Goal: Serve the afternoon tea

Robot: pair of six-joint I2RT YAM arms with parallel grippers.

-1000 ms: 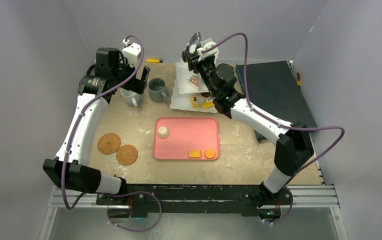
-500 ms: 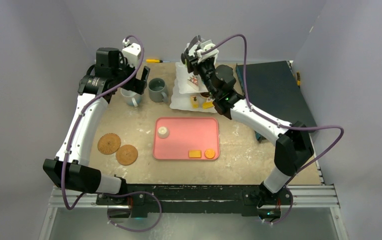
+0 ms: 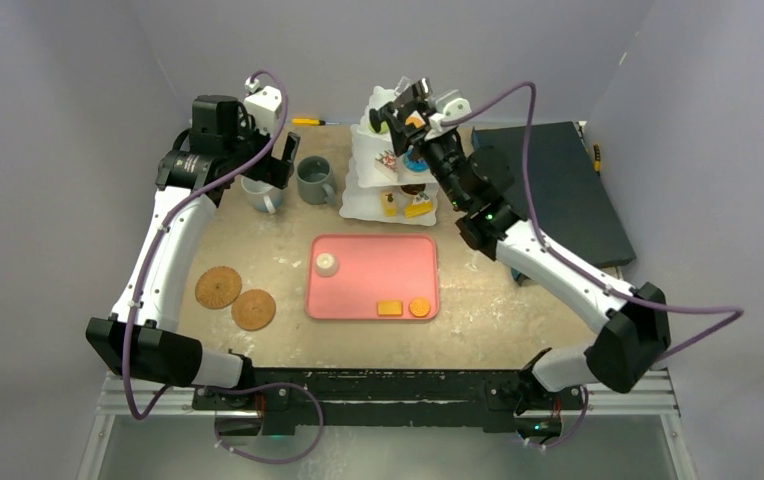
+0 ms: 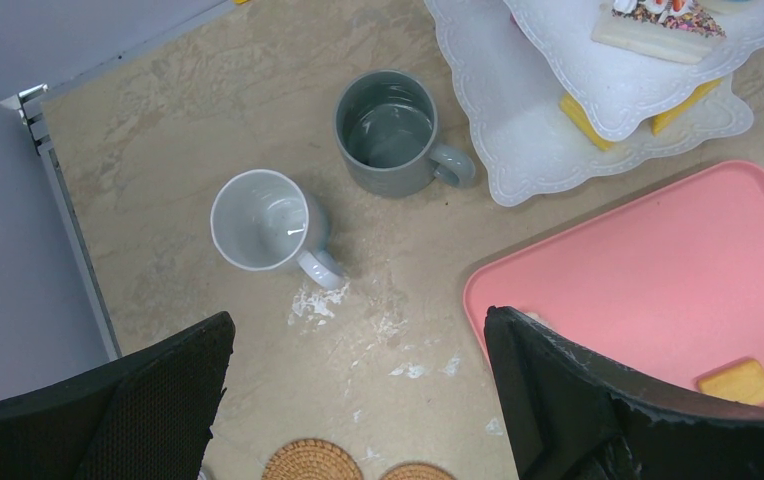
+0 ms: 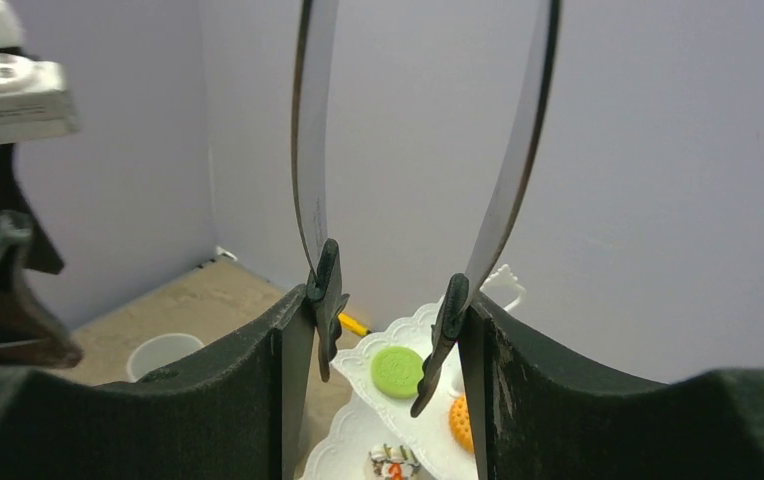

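The white three-tier stand (image 3: 354,207) stands at the back, behind the pink tray (image 3: 373,280). A green pastry (image 5: 396,370) and an orange one (image 5: 461,422) lie on its top tier (image 5: 408,329). My right gripper (image 5: 383,310) is shut on the black-tipped tongs (image 5: 310,150), just above that tier. The tong tips stand apart with nothing between them. My left gripper (image 4: 358,330) is open and empty above the table, near the white mug (image 4: 258,220) and grey mug (image 4: 388,130). Two cork coasters (image 3: 218,287) (image 3: 253,309) lie at the left.
On the pink tray lie a white pastry (image 3: 327,264), a yellow biscuit (image 3: 390,308) and an orange round one (image 3: 419,308). A dark pad (image 3: 548,185) covers the back right. A yellow-handled tool (image 3: 308,121) lies by the back wall.
The right arm has swung its elbow out to the right, and the tongs have shifted a little above the top tier. A green pastry now shows there. The left arm has not moved.
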